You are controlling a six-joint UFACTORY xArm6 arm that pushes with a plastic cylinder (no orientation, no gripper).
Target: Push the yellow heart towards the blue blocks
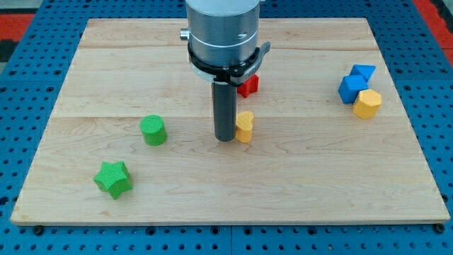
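Note:
The yellow heart (245, 127) lies near the board's middle. My tip (225, 137) stands right at its left side, touching or nearly touching it. Two blue blocks sit at the view's upper right: a blue cube-like block (352, 88) and a smaller blue block (364, 72) just above it. A yellow hexagon block (367, 103) rests against the lower right of the blue blocks. The heart is well to the left of the blue blocks.
A red block (248, 86) sits just above the heart, partly hidden by the arm. A green cylinder (153, 130) lies to the tip's left, and a green star (113, 178) at the lower left. The wooden board (226, 205) lies on a blue perforated table.

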